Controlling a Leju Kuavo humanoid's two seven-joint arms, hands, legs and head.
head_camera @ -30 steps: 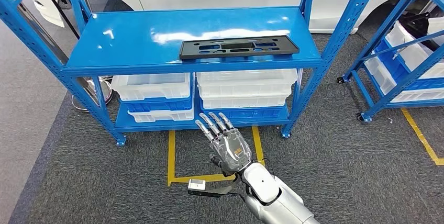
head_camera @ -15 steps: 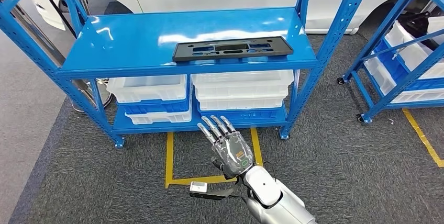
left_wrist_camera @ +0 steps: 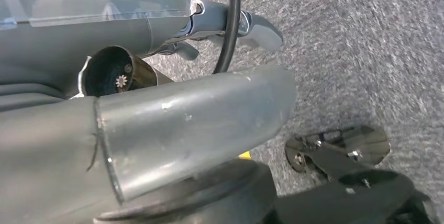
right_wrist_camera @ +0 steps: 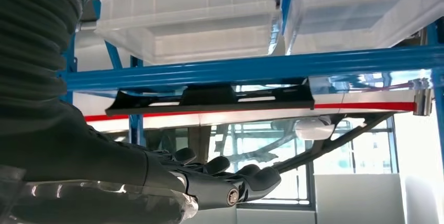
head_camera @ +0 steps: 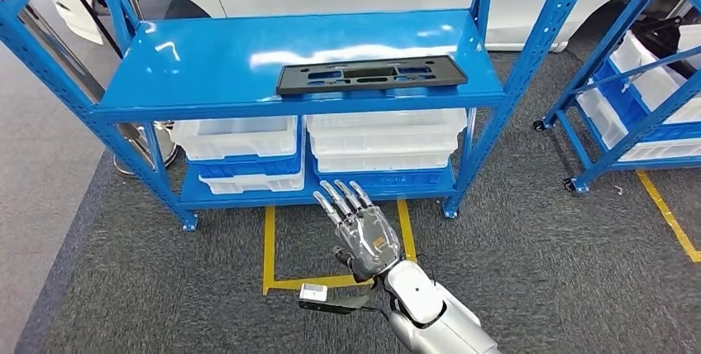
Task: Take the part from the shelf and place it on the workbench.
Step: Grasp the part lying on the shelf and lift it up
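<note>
While raised from below in the head view, right hand flat, back up, fingers straight and spread toward the blue shelf, grasping nothing, well short of it. Black part flat near the top board's front edge, above translucent bins. From the right wrist: fingers extended, free, part on the shelf edge. From the left wrist: left hand over grey carpet, state impossible to tell.
</note>
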